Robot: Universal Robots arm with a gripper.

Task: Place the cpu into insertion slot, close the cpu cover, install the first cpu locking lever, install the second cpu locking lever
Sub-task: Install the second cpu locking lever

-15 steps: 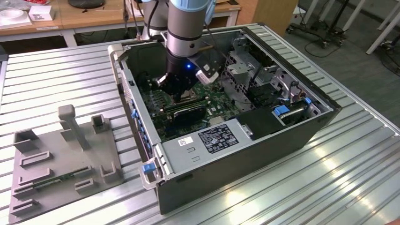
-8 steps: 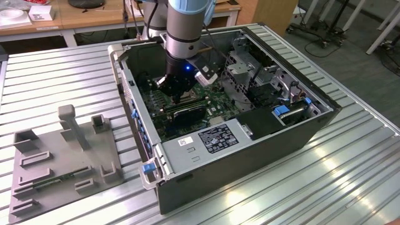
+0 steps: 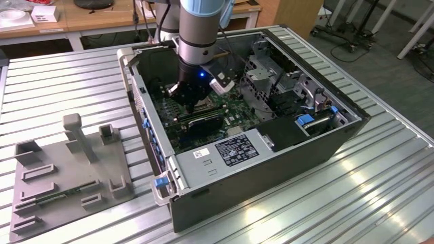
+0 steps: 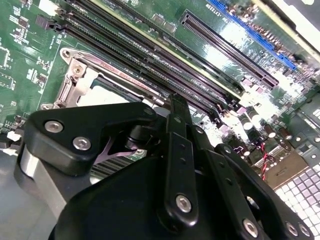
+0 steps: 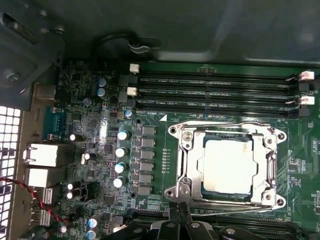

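The cpu (image 5: 226, 166) lies flat in the slot (image 5: 184, 150) on the board (image 5: 150, 90), with the cover (image 5: 272, 165) shut around it. The gripper (image 5: 181, 216) hovers at the slot's edge beside the memory slots (image 4: 150, 65), fingers (image 4: 179, 117) pinched together, holding nothing.

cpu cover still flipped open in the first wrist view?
No. The cpu cover lies flat over the insertion slot, framing the cpu seated in its window.
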